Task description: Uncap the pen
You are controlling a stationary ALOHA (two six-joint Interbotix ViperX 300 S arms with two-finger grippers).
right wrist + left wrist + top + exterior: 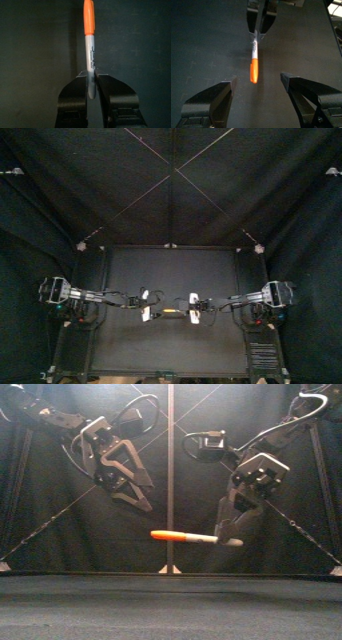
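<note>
A marker pen [203, 539] with a grey-white barrel and an orange cap [170, 536] hangs level above the table. My right gripper [231, 534] is shut on the barrel's end [91, 65], and the cap [88, 17] points away from it toward the left arm. My left gripper [135, 492] is open, up and to the left of the cap, not touching it. In the left wrist view the orange cap [254, 71] lies ahead between the wide-spread jaws of the left gripper [258, 81], with the right gripper [262, 22] beyond. From above, the pen [170, 314] spans the gap between both grippers.
The black table [167, 348] lies below the pen with nothing else on it in view. Black curtains close the back and the sides.
</note>
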